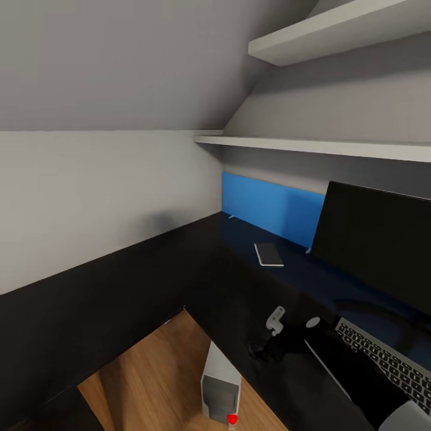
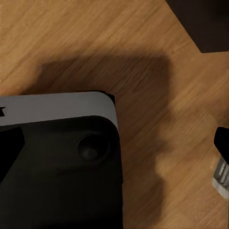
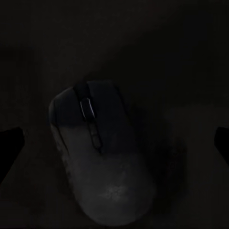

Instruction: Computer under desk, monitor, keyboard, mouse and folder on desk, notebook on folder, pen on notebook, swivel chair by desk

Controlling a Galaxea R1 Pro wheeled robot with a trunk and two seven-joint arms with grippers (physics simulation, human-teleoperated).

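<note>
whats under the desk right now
The computer stands on the wood floor under the desk, red dot at its base. The desk top covers whatever lies further beneath.

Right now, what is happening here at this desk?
The robot is tidying a black L-shaped desk. Its right gripper hovers over the desk top, and the right wrist view looks straight down at the mouse, which lies between the open fingertips, not yet grasped. The monitor and keyboard are on the desk, with a dark notebook near the blue back panel. The computer tower stands on the floor.
</note>
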